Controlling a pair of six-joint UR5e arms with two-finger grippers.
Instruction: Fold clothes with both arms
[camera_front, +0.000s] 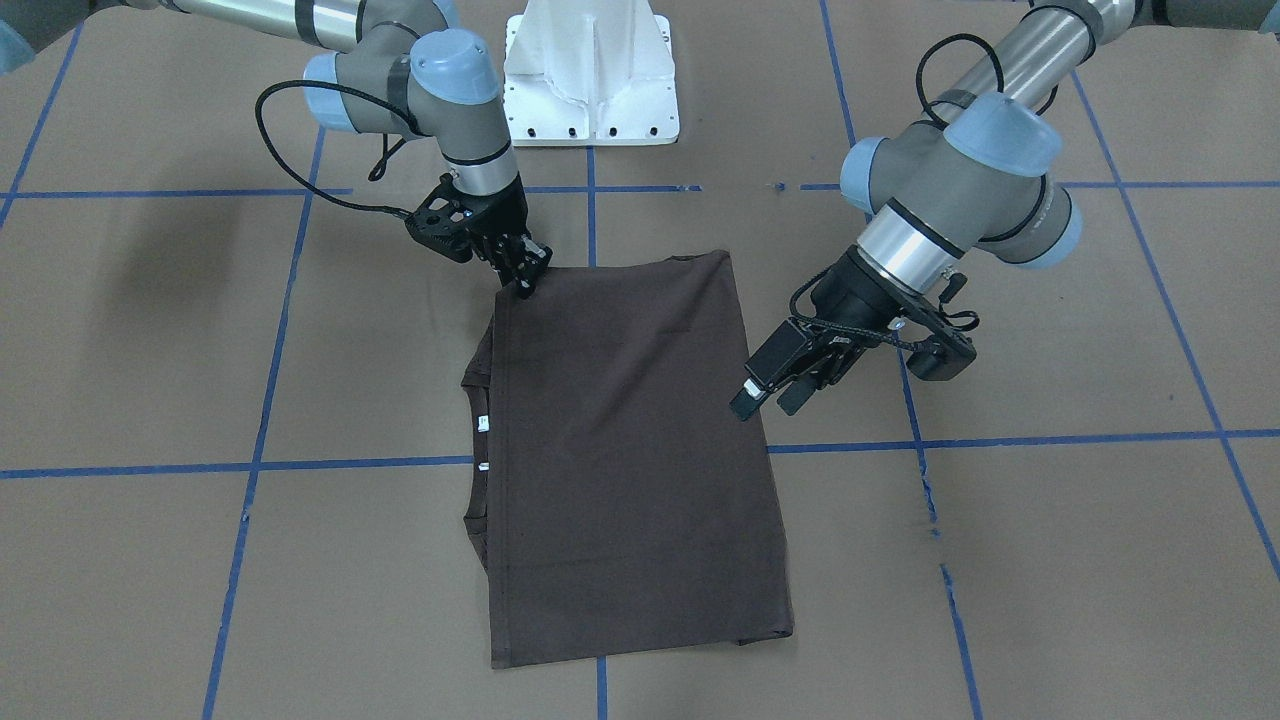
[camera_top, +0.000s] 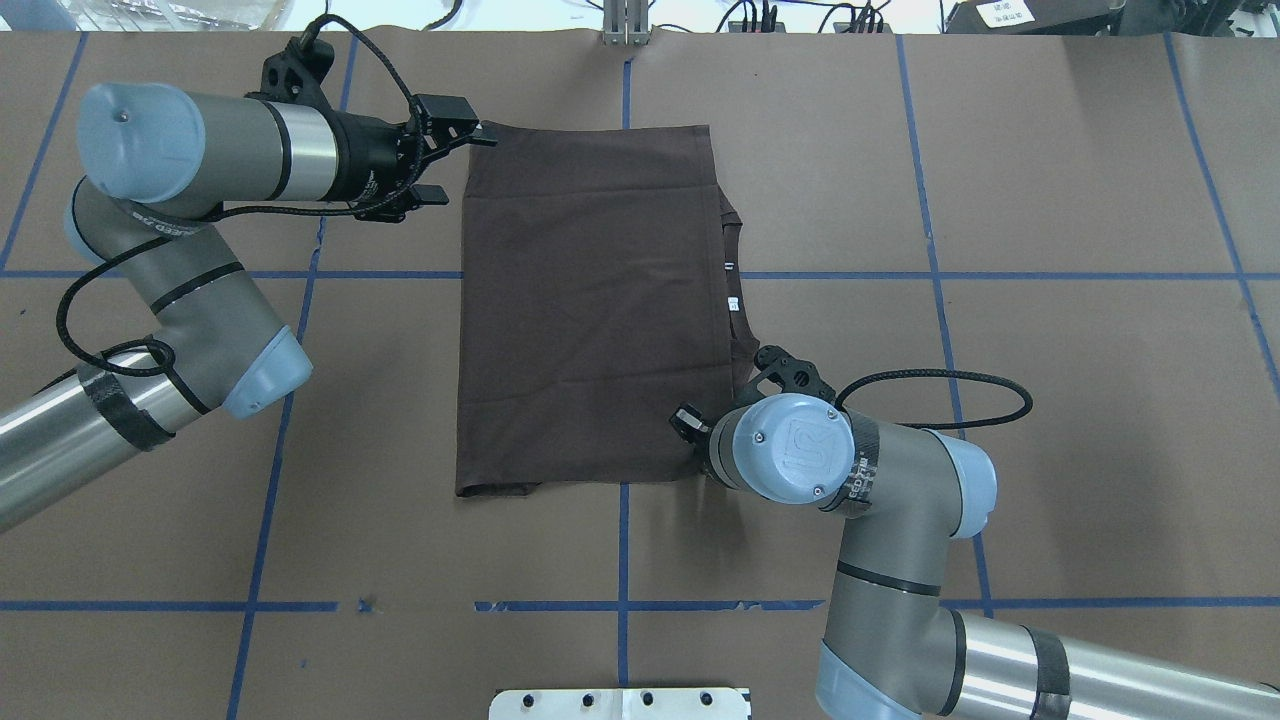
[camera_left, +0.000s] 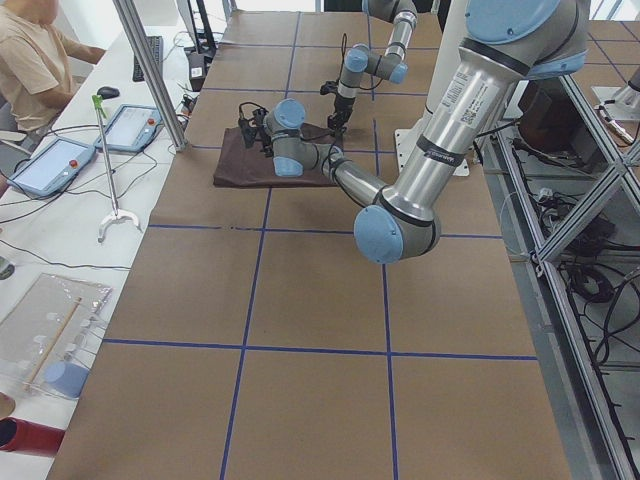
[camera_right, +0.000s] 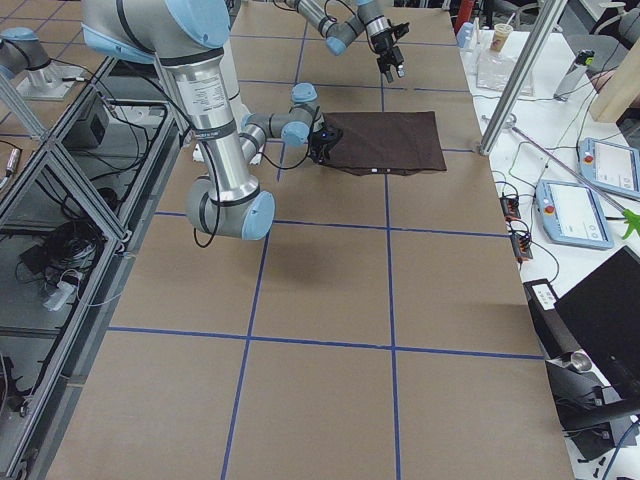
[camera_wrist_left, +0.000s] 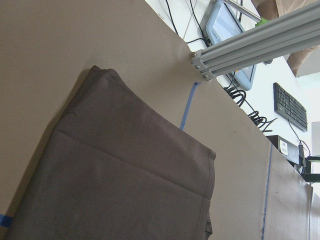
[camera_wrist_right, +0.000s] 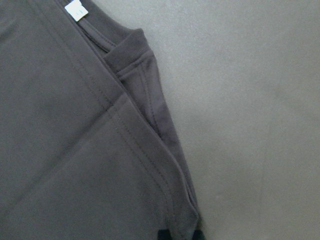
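Note:
The dark brown T-shirt (camera_front: 630, 450) lies folded into a flat rectangle in the middle of the table (camera_top: 1050, 300), also seen from overhead (camera_top: 590, 310). Its collar with white neck tags (camera_top: 732, 300) sticks out on my right side. My left gripper (camera_front: 765, 403) is open and empty, hovering at the shirt's edge near its far corner (camera_top: 455, 160); the left wrist view shows the cloth (camera_wrist_left: 125, 175) and the table beyond it. My right gripper (camera_front: 525, 282) is closing on the shirt's near corner. From overhead the wrist hides it. The right wrist view shows the folded sleeve edge (camera_wrist_right: 150, 150).
The white robot base (camera_front: 590, 80) stands at the table's near edge, between the arms. Blue tape lines cross the brown table cover. In the exterior left view an operator (camera_left: 30, 60), tablets (camera_left: 50, 165) and an aluminium post (camera_left: 150, 70) are beyond the far edge.

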